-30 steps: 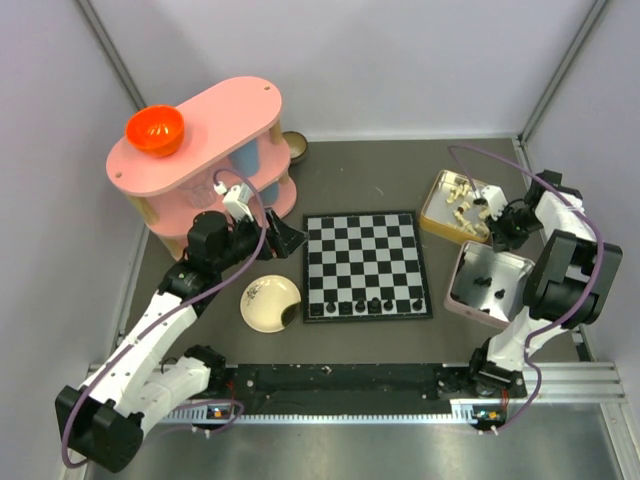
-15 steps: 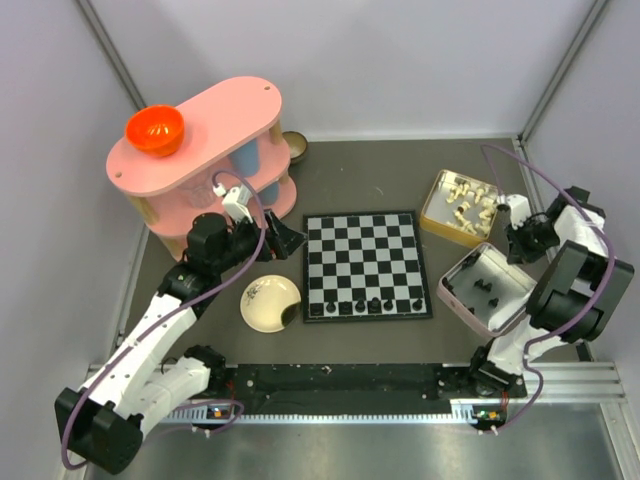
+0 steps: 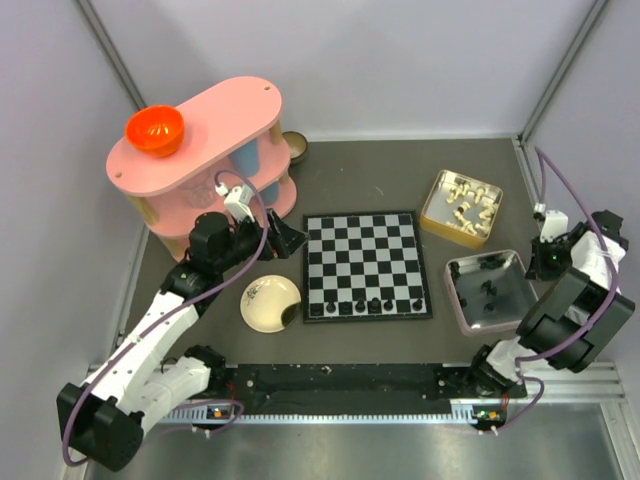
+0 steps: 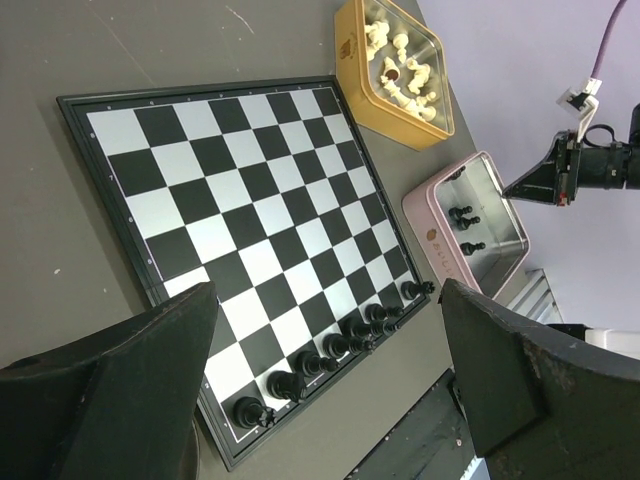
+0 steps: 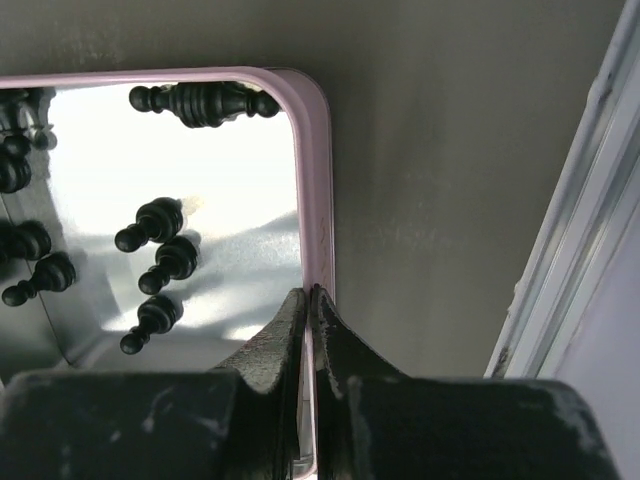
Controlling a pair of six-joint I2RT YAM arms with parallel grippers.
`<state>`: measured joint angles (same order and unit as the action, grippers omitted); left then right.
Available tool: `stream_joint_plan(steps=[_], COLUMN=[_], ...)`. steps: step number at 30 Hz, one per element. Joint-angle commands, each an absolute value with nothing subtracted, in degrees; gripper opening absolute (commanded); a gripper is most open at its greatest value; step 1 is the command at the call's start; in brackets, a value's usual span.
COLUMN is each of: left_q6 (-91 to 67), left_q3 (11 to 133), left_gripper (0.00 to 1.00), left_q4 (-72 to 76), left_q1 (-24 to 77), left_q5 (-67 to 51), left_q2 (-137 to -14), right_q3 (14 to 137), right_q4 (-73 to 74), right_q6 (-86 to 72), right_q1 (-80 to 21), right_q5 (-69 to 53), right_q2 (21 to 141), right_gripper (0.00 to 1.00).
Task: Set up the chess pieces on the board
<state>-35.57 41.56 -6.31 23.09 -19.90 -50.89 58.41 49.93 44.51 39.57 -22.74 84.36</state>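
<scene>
The board (image 3: 365, 250) (image 4: 230, 180) lies mid-table, with several black chess pieces (image 3: 372, 303) (image 4: 300, 365) standing along its near row. More black chess pieces (image 5: 160, 225) (image 3: 487, 290) lie in the pink tin (image 3: 500, 320) (image 4: 440, 240) to the right of the board. My right gripper (image 5: 310, 292) (image 3: 547, 263) (image 4: 520, 185) is shut on the tin's right rim (image 5: 322, 200), near a corner. My left gripper (image 4: 328, 300) (image 3: 285, 238) hovers wide open by the board's left edge, holding nothing.
A yellow tin (image 3: 462, 205) (image 4: 395, 70) of cream pieces sits behind the pink tin. A cream plate (image 3: 270, 303) lies left of the board. A pink three-tier shelf (image 3: 200, 150) carrying an orange bowl (image 3: 154, 130) stands at the back left. The right wall frame (image 5: 560, 250) is close to my right gripper.
My right gripper swung right and toward the near side; the pink tin turned with it, from skewed to square with the table. Its jaws closed a little further. The left arm stayed still.
</scene>
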Motion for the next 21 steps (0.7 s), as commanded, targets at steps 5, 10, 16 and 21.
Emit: stream_joint_plan(steps=[5,10,16,21], left_q6=[-34.28,-34.19,-33.93,-34.01], left_q3=[41.92,41.92,41.66,41.66], left_gripper=[0.98,0.98,0.98,0.98], left_q4=[-2.46,-2.55,-2.81,-2.99], left_q1=[23.29,23.29,23.29,23.29], left_q5=[-20.65,-20.65,-20.48,-20.48], left_q2=[-51.15,-51.24,-50.71,-50.62], right_q3=[52.3,49.4,48.43,49.13], right_q4=[42.89,42.72,41.66,41.83], right_q6=[27.87,21.54,18.64,18.1], right_q1=[40.69,40.87,41.48,41.57], right_q5=[-20.04,-19.6,-16.18,-16.61], right_q2=[76.12,74.45,73.13,73.74], right_gripper=[0.0,0.0,0.0,0.16])
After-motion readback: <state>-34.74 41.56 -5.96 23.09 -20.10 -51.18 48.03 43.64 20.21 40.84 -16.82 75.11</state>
